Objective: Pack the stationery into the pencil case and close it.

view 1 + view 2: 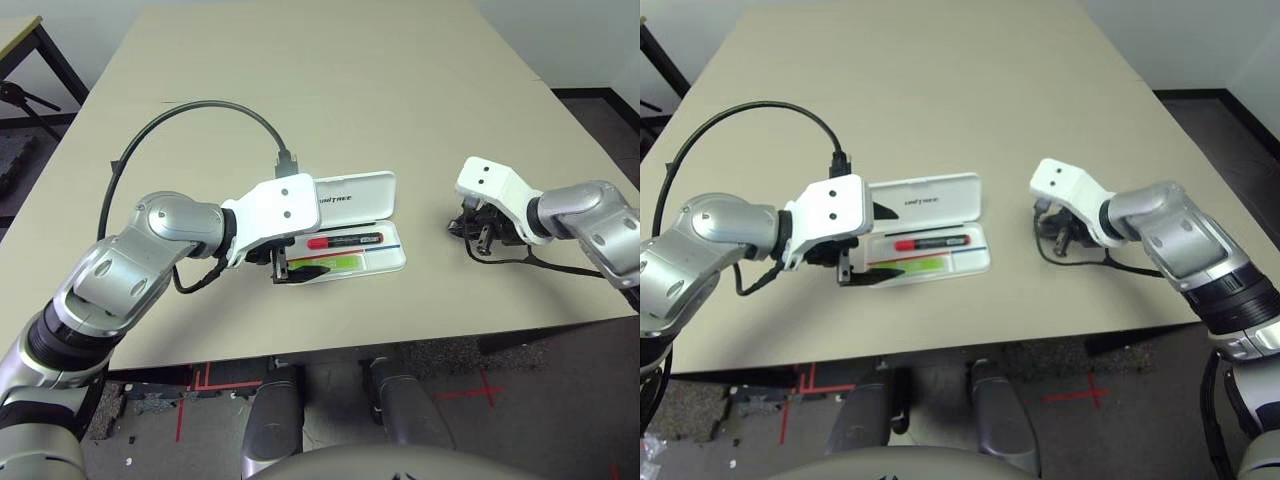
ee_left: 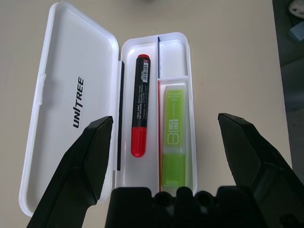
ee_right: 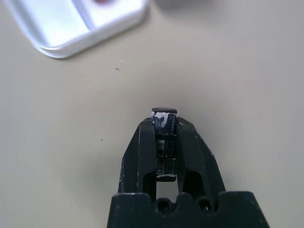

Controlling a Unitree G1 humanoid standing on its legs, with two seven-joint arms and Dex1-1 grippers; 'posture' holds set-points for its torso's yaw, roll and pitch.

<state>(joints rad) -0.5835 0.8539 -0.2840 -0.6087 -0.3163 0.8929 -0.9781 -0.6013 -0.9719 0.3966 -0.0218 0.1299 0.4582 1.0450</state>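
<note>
Right gripper (image 3: 164,124) pinching small dark, barcoded piece (image 3: 164,137); left gripper (image 2: 166,137) spread over open pencil case (image 2: 71,61). Best carried level, released low into the free compartment beside the marker (image 2: 140,104).

Beige table (image 1: 330,90) on grey floor (image 1: 470,385) with red tape marks; dark stand (image 1: 25,100) at far left.

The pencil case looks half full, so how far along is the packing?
Done: the red-capped marker and the green highlighter lie in the open pencil case. In hand: the right gripper pinches a small dark, barcoded piece above the table. Left: put it in, shut the lid. The left gripper hovers open over the case.
</note>
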